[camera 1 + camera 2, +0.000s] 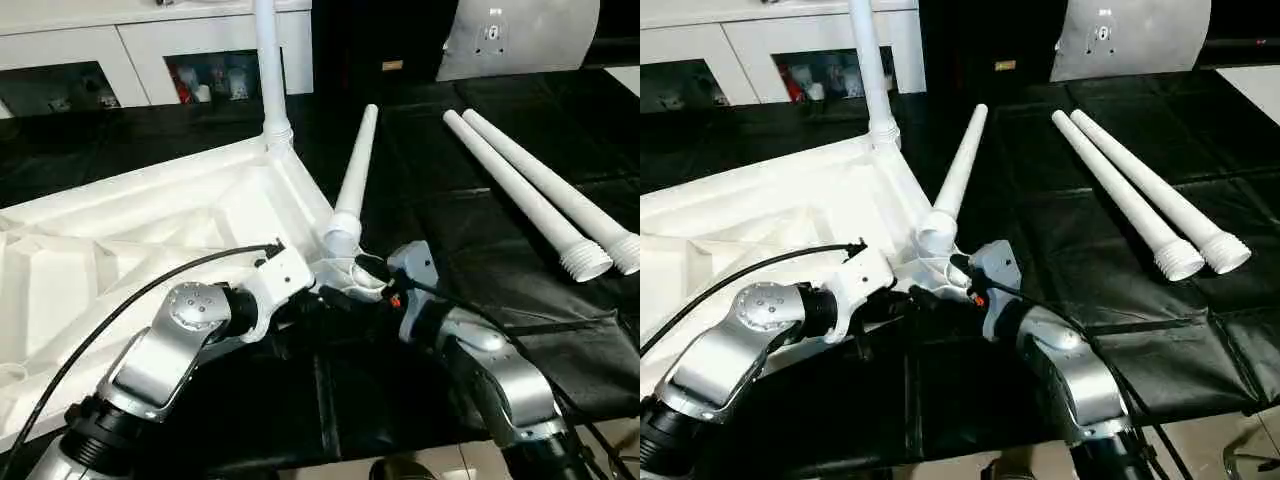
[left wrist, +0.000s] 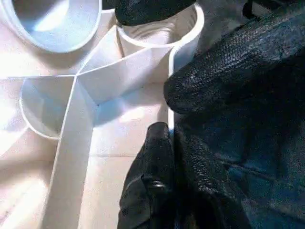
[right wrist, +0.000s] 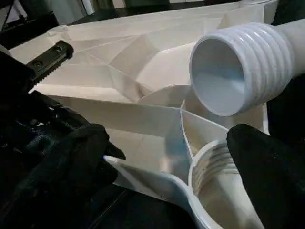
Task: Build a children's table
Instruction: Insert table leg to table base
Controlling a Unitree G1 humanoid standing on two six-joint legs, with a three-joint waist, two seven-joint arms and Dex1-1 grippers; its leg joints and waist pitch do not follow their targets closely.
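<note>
The children's table top [image 1: 150, 220] lies upside down on black sheeting. One leg [image 1: 268, 70] stands upright in its far corner socket. A second leg [image 1: 355, 175] leans tilted, its threaded end [image 3: 233, 67] resting beside the near corner socket [image 3: 214, 191] and not seated in it. Two more legs [image 1: 520, 190] lie side by side on the right. My left gripper [image 2: 169, 124] is shut on the top's thin rim right by that near corner. My right gripper [image 3: 171, 157] stands open, one finger [image 3: 81, 152] over the socket's mouth and the other outside the rim.
A white cabinet with glass doors [image 1: 100, 55] runs along the back left. A grey-white cushion [image 1: 520, 35] leans at the back right. A black cable [image 1: 130, 300] arcs over my left forearm. Black sheeting [image 1: 480, 260] lies bare between the near corner and the loose legs.
</note>
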